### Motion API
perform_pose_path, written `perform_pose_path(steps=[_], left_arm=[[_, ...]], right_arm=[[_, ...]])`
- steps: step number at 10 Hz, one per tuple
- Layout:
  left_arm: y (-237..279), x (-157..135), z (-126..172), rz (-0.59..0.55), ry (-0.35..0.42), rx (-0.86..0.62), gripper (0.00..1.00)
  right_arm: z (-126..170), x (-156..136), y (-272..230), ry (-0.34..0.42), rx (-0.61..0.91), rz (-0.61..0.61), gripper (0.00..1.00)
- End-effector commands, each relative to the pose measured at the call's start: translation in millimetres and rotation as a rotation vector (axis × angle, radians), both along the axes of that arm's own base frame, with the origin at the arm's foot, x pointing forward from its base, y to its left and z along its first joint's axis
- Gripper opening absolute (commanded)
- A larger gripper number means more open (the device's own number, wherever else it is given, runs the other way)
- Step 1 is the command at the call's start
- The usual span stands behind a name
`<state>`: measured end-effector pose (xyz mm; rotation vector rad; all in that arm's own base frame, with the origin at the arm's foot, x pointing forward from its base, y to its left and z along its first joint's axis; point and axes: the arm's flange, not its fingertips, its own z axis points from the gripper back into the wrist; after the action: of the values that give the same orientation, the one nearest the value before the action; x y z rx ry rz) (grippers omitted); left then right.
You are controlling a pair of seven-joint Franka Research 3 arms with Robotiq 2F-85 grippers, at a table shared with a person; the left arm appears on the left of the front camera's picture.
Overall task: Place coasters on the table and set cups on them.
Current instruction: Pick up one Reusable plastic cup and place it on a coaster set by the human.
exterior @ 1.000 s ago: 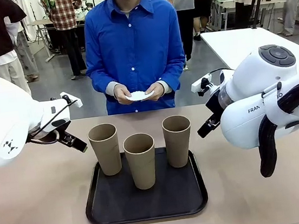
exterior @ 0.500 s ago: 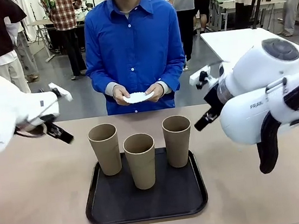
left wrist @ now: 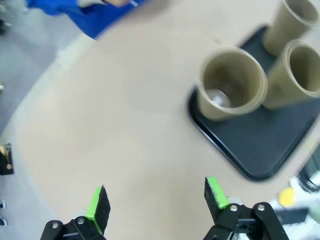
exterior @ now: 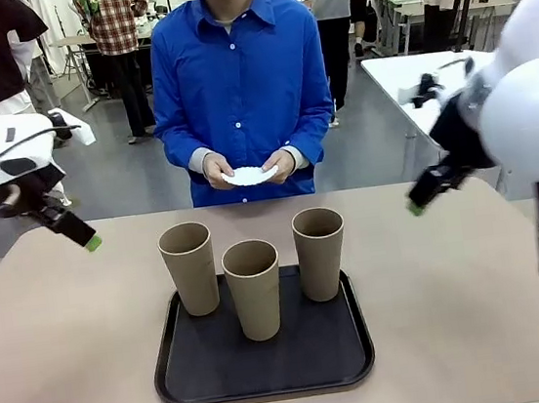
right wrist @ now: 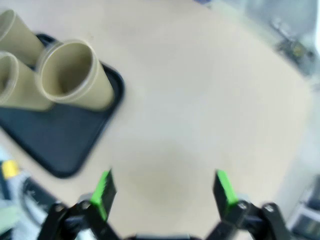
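Three tan cups stand on a black tray (exterior: pixel 264 364): left cup (exterior: pixel 188 267), middle cup (exterior: pixel 254 288), right cup (exterior: pixel 320 252). Across the table (exterior: pixel 62 355), a person in a blue shirt holds the white coasters (exterior: pixel 250 174) in both hands. My left gripper (exterior: pixel 85 240) hovers open over the table's far left corner, well clear of the cups. In its wrist view the left gripper (left wrist: pixel 156 200) gapes over bare tabletop, the nearest cup (left wrist: pixel 231 82) off to the upper right. My right gripper (exterior: pixel 417 205) hangs open right of the tray. The right gripper (right wrist: pixel 164 192) is empty, the nearest cup (right wrist: pixel 75 75) at upper left.
A white table (exterior: pixel 431 78) stands behind at the right. Other people stand in the room's background. Bare tabletop (right wrist: pixel 210 110) lies on both sides of the tray (left wrist: pixel 250 150).
Both arms have drawn back from the tray: the left gripper swung out to the left, the right gripper out to the right. The cups and the person's hands have not moved.
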<state>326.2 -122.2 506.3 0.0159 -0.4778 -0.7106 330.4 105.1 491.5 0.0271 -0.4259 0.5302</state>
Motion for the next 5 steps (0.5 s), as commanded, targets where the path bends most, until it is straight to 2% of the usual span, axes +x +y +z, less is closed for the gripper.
perform_pose_path(steps=[1,2,3,5], left_arm=[[18,-74,-23,-0.042,0.082,-0.004,1.00],[19,-81,-32,-0.031,0.107,0.001,1.00],[0,-22,10,-0.026,0.051,0.004,1.00],[0,-22,10,-0.026,0.051,0.004,1.00]], right_arm=[[-73,-69,-52,0.147,-0.052,-0.074,1.00],[-87,-67,-58,0.204,-0.028,-0.063,1.00],[-4,-6,-24,0.083,-0.035,-0.052,1.00],[-4,-6,-24,0.083,-0.035,-0.052,1.00]])
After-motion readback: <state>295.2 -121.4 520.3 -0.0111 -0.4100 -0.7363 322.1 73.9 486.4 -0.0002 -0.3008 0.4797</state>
